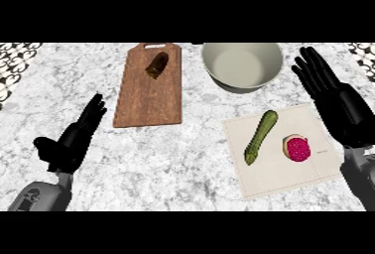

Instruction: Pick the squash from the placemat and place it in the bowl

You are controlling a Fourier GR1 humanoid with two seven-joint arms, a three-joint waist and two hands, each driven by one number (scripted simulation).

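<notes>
Green squash (261,137) lies untouched on the placemat (278,178), so the right robot hand (336,99) hovers wide beside it; the left robot hand (72,141) rests wide, likely unneeded.

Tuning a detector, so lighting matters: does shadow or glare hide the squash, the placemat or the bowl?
Head view: light is even, no glare on the counter; the squash stands out clearly on the pale placemat; the bowl is dimmer inside than at its rim; the dark item on the cutting board cannot be identified.
</notes>
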